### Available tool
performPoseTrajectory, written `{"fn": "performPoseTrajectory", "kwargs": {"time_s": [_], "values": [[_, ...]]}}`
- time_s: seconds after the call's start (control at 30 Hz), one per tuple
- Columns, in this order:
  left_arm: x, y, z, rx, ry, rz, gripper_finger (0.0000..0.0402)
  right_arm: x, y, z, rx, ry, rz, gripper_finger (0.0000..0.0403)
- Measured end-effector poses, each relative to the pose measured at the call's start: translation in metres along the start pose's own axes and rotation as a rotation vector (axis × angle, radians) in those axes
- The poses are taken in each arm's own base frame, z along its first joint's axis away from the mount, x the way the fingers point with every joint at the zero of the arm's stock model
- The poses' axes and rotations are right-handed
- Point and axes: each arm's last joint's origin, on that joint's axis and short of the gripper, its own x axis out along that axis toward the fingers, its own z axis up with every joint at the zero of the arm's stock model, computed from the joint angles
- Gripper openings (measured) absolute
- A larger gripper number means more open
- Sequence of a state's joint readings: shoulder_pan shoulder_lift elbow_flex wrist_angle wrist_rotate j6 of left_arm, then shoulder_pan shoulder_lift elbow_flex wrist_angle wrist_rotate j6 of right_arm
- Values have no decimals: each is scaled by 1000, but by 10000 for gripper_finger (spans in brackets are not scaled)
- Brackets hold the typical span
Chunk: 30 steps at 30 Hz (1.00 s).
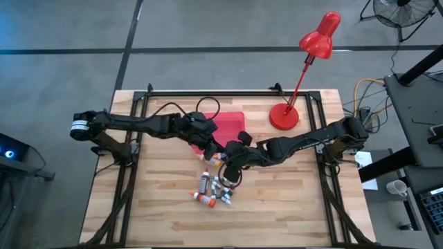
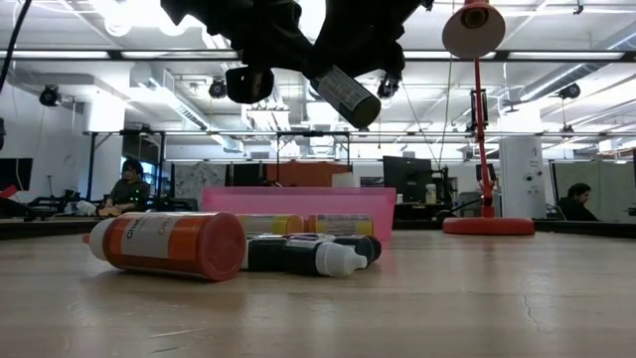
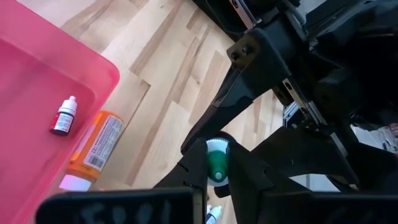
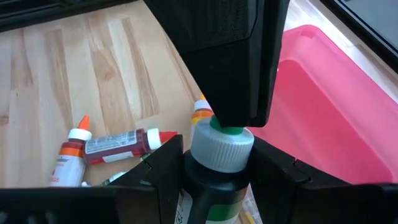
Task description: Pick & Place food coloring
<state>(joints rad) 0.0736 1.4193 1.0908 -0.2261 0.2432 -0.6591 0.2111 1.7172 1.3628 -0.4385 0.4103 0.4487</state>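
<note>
A dark food coloring bottle (image 4: 211,180) with a white cap and green tip is in the air above the table's middle, tilted in the low view (image 2: 343,94). My right gripper (image 4: 214,165) and my left gripper (image 3: 217,168) are both closed around it, meeting beside the red tray's near corner (image 1: 223,153). Several more small bottles (image 1: 211,190) lie on their sides on the wood nearer the front edge. One tiny bottle (image 3: 63,116) lies inside the tray. An orange bottle (image 3: 93,149) lies against the tray's outer wall. My left gripper has the bottle's capped end, at the green tip (image 3: 216,163), pinched between its two fingers (image 3: 194,167); it comes along the bottle's axis from the tip end. The bottle is clear of the table. My right gripper pinches the same bottle by its dark shoulder just below the white cap (image 4: 219,149), one finger (image 4: 163,163) on each side, lying across the bottle. The bottle is lifted clear and tilted, with its cap pointing away from this wrist toward the left gripper.
The shallow red tray (image 1: 232,123) sits in the table's far middle. A red desk lamp (image 1: 284,116) stands to its right on the far side. Bare wood lies left, right and in front of the loose bottles. People sit in the room beyond the table.
</note>
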Motion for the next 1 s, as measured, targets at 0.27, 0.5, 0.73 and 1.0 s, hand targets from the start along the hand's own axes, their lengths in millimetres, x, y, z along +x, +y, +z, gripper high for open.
{"fn": "performPoseTrajectory", "kwargs": {"time_s": [0.27, 0.5, 0.73, 1.0], "values": [[-1, 2, 1, 15, -5, 11, 17, 1, -1, -1, -53, -1, -9, 151], [-1, 4, 0, 26, 0, 30, 17, 1, -1, -1, -40, 1, -7, 165], [-1, 11, -4, 42, 20, 120, 16, 0, -1, 0, -37, -4, -9, 238], [-7, 25, 2, 99, -44, 316, 16, -16, -8, 10, 17, -90, -90, 297]]}}
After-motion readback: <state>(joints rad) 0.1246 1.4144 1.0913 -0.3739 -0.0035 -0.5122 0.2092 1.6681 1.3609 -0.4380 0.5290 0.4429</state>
